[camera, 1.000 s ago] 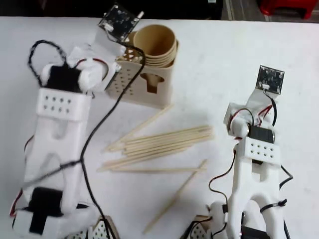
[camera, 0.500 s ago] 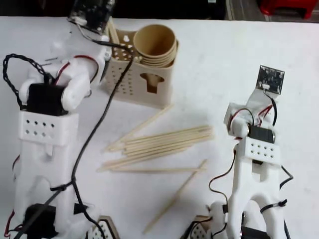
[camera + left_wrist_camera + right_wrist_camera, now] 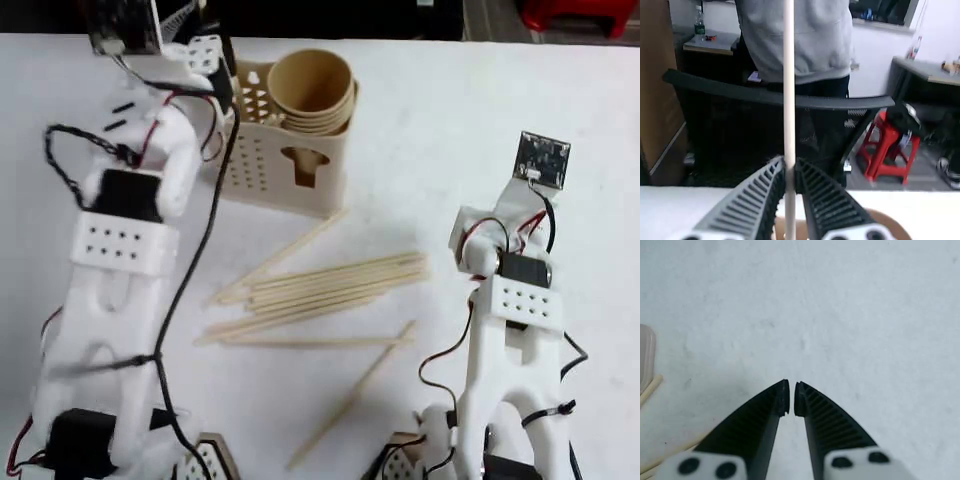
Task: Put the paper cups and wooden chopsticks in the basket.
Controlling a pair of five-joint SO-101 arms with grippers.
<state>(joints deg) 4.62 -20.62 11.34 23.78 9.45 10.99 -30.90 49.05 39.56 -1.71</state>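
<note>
Left gripper [image 3: 790, 172] clamped on one chopstick [image 3: 788, 75], right gripper [image 3: 791, 399] all but closed, empty; chopsticks likely light, stiff, slick, so grab mid-length.

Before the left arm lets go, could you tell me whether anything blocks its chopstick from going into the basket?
Nothing visible does. The left gripper holds the chopstick upright by the end of the basket nearer that arm. The stacked paper cups fill the other end, so they sit beside that path, not in it.
</note>
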